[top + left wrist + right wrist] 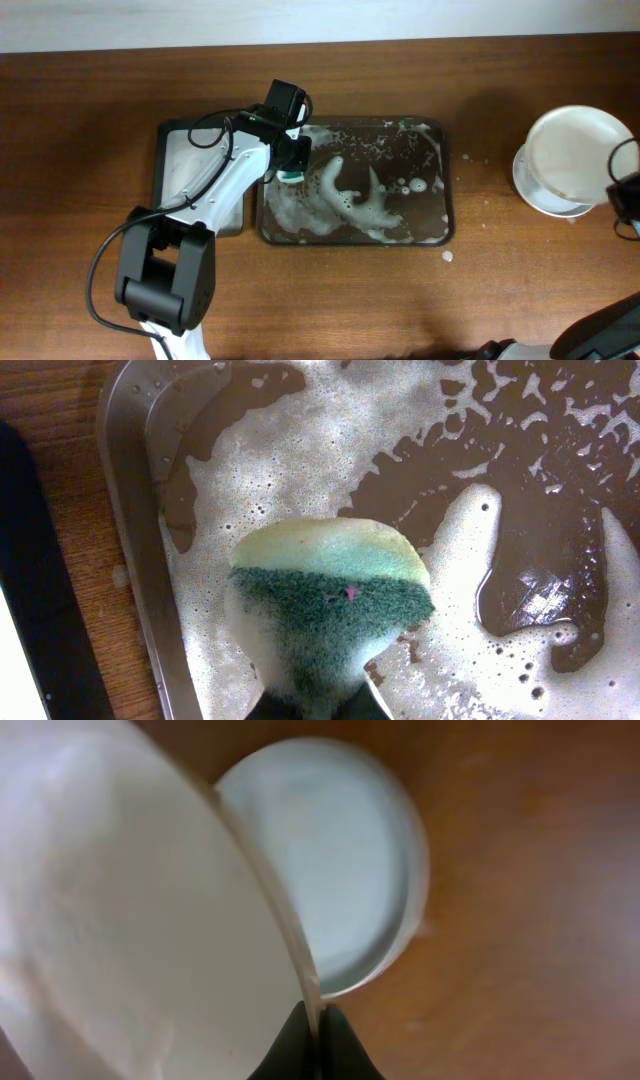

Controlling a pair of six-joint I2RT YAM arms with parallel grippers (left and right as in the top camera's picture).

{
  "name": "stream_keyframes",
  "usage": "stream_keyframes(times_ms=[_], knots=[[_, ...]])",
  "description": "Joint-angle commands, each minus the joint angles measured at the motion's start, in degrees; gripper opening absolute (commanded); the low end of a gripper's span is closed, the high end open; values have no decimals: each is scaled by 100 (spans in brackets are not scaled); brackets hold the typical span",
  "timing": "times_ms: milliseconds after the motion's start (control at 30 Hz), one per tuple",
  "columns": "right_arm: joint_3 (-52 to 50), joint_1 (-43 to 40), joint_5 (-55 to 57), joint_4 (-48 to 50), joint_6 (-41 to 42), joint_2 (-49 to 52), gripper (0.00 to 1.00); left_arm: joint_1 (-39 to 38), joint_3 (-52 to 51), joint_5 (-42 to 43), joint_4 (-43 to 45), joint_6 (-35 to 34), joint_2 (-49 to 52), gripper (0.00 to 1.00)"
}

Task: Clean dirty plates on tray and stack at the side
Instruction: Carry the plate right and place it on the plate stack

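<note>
Overhead view: a soapy tray (447, 190) at the middle of a wooden table (80, 100), with white plates off to one side.
At the tray's 9 o'clock edge, the left gripper (290, 168) pinches a green sponge (330, 610) over the foam. At the tray's 3 o'clock, well apart, the right gripper (312, 1038) clamps the rim of a tilted plate (120, 920) above a second plate (350, 860).

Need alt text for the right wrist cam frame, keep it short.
The right pincer grips the rim of a white plate, which is tilted and fills the left half of the frame. Beneath it, a second white plate rests on the brown wooden table.
</note>
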Motion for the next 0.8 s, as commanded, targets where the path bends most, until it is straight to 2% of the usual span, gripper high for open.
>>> stream_keyframes(times_ms=[0, 533, 600, 633, 700, 767], knots=[[2, -9, 1080, 297, 382, 61, 4, 35, 57, 59, 15, -55, -15, 1], [2, 306, 763, 739, 374, 1620, 4, 35, 57, 57, 37, -55, -15, 1], [2, 376, 776, 758, 374, 1655, 10, 35, 57, 59, 37, -55, -15, 0], [4, 378, 772, 780, 376, 1652, 21, 35, 57, 59, 39, -55, -15, 0], [20, 367, 767, 798, 378, 1637, 33, 35, 59, 61, 63, -57, -15, 1], [140, 367, 656, 671, 374, 1604, 38, 35, 127, 61, 52, -55, -55, 0]])
